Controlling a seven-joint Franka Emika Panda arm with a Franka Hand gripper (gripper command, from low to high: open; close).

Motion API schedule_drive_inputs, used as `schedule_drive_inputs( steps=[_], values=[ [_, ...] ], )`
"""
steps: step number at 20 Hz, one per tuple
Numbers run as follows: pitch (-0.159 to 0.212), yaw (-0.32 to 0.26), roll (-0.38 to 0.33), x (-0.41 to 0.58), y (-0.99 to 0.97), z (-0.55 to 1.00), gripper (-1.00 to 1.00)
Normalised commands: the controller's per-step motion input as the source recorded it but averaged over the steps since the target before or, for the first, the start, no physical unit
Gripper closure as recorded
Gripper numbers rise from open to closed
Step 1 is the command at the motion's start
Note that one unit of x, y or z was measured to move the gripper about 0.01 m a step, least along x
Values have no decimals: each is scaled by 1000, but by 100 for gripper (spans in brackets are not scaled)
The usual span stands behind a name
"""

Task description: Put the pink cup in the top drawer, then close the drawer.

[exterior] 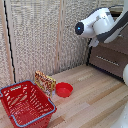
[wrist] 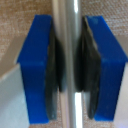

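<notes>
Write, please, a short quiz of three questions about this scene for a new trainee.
1. True or false: the red bowl lies inside the red basket.
2. In the wrist view, what stands between the blue fingertips? A) silver bar B) pink cup C) spoon
3. Fill in: the bowl rests on the ____ table.
Key: 1 false; 2 A; 3 wooden.

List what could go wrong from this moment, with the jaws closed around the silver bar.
The gripper pinches the silver bar handle only between narrow dark pads, so it could slip during a push or pull. In the exterior view the arm hides much of the drawer.
</notes>
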Motion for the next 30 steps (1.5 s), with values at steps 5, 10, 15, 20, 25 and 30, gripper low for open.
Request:
schedule_drive_inputs(
  steps=[5, 10, 15, 20, 25, 30],
  values=[
    [-34, 164, 20, 197, -749, 162, 100],
    [-57, 141, 9, 103, -792, 269, 100],
    [-10, 130, 19, 33, -466, 176, -100],
    [26, 101, -16, 53, 118, 58, -100],
    [0, 48, -26, 145, 176, 78, -100],
    [8, -19, -2, 201, 332, 27, -100]
  ],
)
